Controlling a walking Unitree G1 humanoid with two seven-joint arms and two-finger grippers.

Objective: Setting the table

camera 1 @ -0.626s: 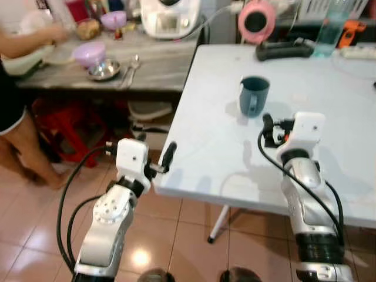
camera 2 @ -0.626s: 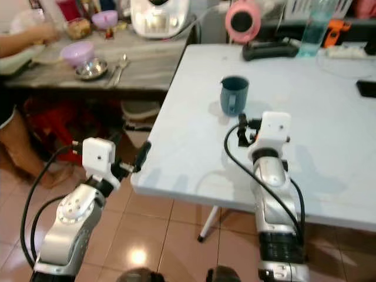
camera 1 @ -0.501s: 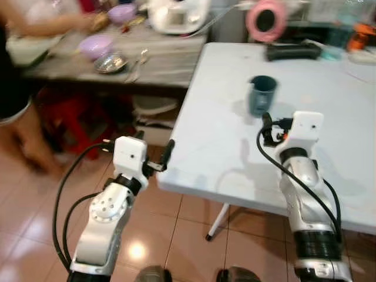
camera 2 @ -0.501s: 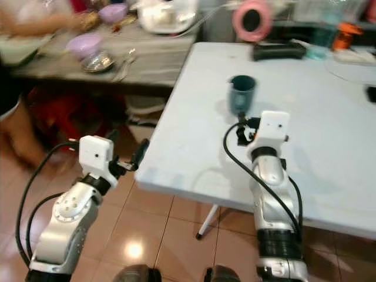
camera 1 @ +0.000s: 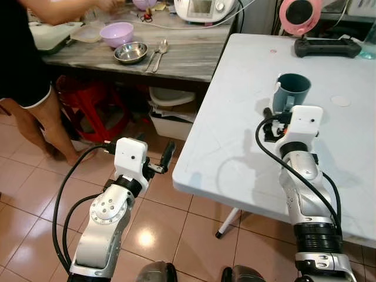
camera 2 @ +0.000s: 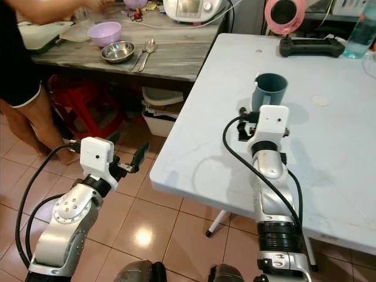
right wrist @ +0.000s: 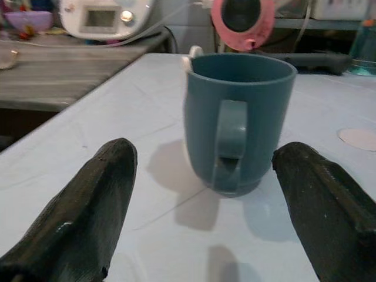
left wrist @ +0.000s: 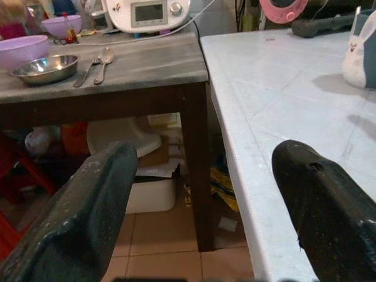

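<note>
A blue-grey mug [right wrist: 238,120] stands upright on the white table [camera 1: 235,117], its handle facing my right gripper [right wrist: 205,161]. That gripper is open, low over the table and a short way in front of the mug, touching nothing. On the wooden side table [camera 1: 182,59] lie a steel bowl [camera 1: 130,52], a purple bowl [camera 1: 116,33], a fork and a spoon [camera 1: 157,53]. My left gripper [camera 1: 154,154] is open and empty, held over the floor just left of the white table's near corner.
A person [camera 1: 26,64] stands at the far left, reaching over the wooden table. Beneath that table are a red stool [camera 1: 88,100] and a white bin [camera 1: 170,120]. A white appliance [camera 1: 205,7], a pink round object [camera 1: 299,13] and a black controller [camera 1: 326,47] sit further back.
The whole view has swung, so the camera moved. The mug now lies straight ahead of the right gripper and closer to it. Both arms keep the same pose.
</note>
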